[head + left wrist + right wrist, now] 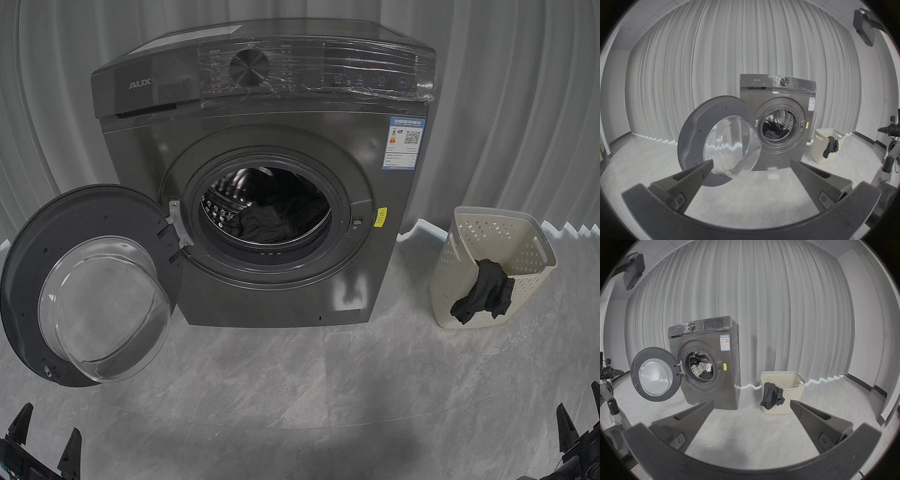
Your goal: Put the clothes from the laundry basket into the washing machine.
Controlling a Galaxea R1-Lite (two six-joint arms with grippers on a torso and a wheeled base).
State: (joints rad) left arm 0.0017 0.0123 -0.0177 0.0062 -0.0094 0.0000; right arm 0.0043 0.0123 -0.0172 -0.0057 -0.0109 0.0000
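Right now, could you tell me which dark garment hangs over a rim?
The garment draped over the laundry basket's front rim; the other garment lies inside the washing machine drum.

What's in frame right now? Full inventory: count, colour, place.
washing machine: 1, dark grey, on the floor, centre, in front of the curtain
door: 1, dark grey rim with clear glass, swung open to the machine's left
clothes in drum: dark, piece count unclear, low in the open drum
laundry basket: 1, cream, on the floor right of the machine
garment: 1, black, draped over the basket's front rim
curtain: pale grey, behind everything
floor: grey, marbled
left gripper: 1, dark, open, low left, holding nothing
right gripper: 1, dark, open, low right, holding nothing
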